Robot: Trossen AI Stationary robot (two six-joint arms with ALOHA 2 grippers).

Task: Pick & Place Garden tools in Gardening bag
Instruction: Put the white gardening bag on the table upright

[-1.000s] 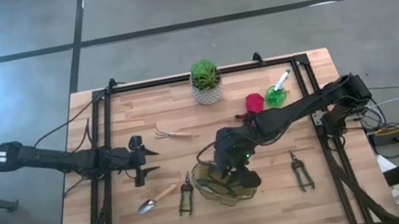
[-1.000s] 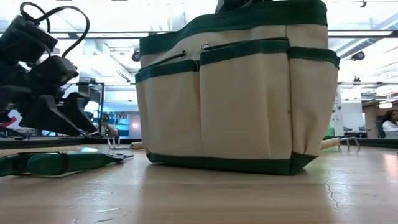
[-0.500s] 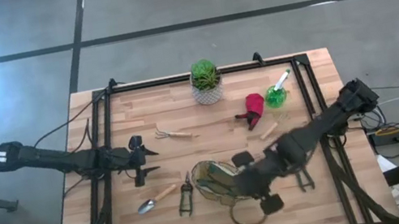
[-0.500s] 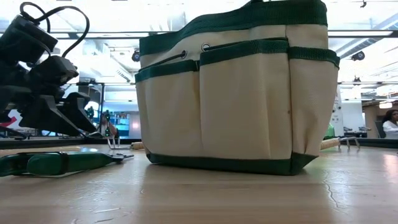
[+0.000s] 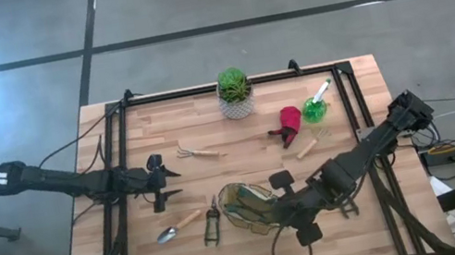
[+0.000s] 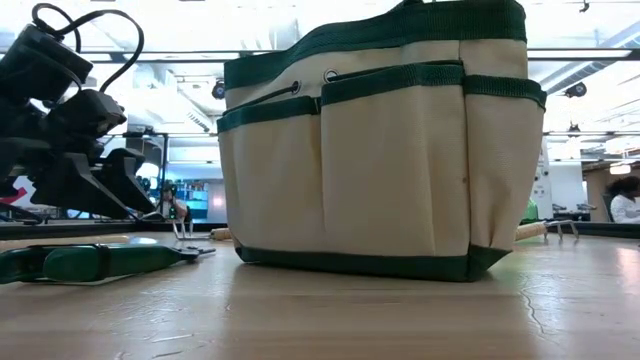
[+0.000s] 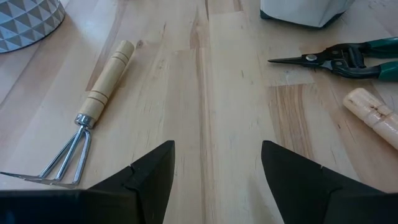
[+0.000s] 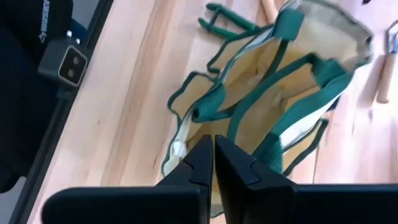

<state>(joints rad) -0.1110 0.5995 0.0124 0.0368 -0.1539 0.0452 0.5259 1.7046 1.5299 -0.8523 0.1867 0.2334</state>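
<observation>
The beige gardening bag [image 5: 243, 207] with green trim stands on its base on the table, mouth up; the low view shows its pockets [image 6: 380, 160]. Just right of the bag, above the table, hangs my right gripper [image 5: 293, 216], shut and empty, its fingertips [image 8: 213, 158] over the bag's rim. Lying flat on the table are a trowel [image 5: 179, 225], green-handled shears [image 5: 211, 222], a rake [image 5: 197, 152], a red item [image 5: 289, 118] and a green spray bottle [image 5: 315, 108]. My left gripper [image 5: 165, 182] waits open at the left, near the rake [image 7: 93, 112].
A potted plant in a white pot [image 5: 235, 93] stands at the far edge. A second pair of shears [image 5: 345, 203] lies partly under my right arm. A wooden-handled tool [image 5: 306, 148] lies near the red item. A black frame [image 5: 115, 128] rims the table.
My right gripper has swung from over the bag's mouth toward the table's right and near edges, turning as it went, and now hangs beside the bag. The wooden-handled tool, hidden by the arm before, now shows. The bag has stayed in place.
</observation>
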